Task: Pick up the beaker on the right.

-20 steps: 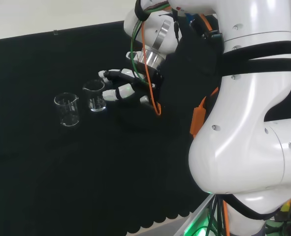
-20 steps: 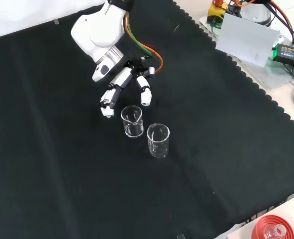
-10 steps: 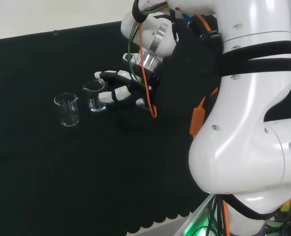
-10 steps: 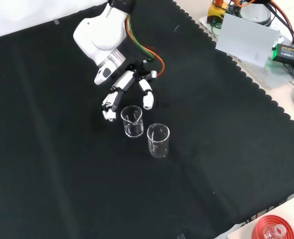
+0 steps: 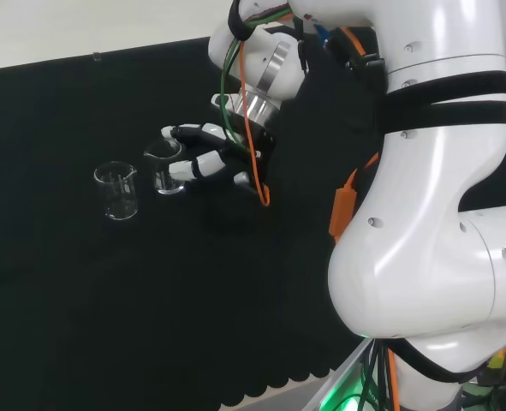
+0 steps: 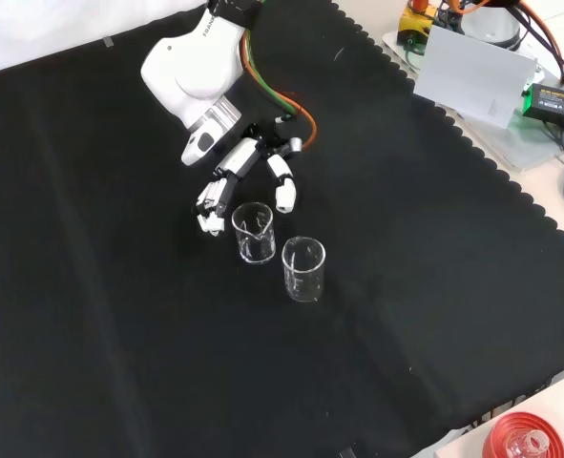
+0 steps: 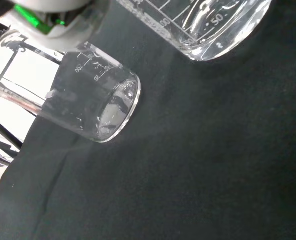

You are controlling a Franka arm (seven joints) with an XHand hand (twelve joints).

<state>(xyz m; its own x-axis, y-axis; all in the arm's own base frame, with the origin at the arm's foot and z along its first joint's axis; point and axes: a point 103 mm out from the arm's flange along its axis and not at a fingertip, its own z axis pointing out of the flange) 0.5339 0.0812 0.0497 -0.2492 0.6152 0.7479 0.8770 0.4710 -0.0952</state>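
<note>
Two clear glass beakers stand upright on the black cloth. In the head view the right beaker [image 5: 165,168] is just left of the hand [image 5: 211,154], and the left beaker [image 5: 116,191] stands apart from it. In the front view the hand [image 6: 250,170] comes in from above. One finger [image 6: 208,203] and the thumb [image 6: 284,192] are spread to either side of the nearer beaker [image 6: 254,232], with no grip on it. The other beaker [image 6: 303,269] stands lower right. The wrist view has the near beaker [image 7: 213,25] large and the far beaker [image 7: 90,102] beyond.
The arm's white links [image 5: 432,171] tower at the head view's right. In the front view a white box [image 6: 477,72] and cables lie beyond the cloth's scalloped edge at upper right. A red ribbed stand [image 6: 522,441] sits at the bottom right corner.
The hand has moved closer to the right beaker, leftward in the head view and slightly lower in the front view. Both beakers have stayed in place.
</note>
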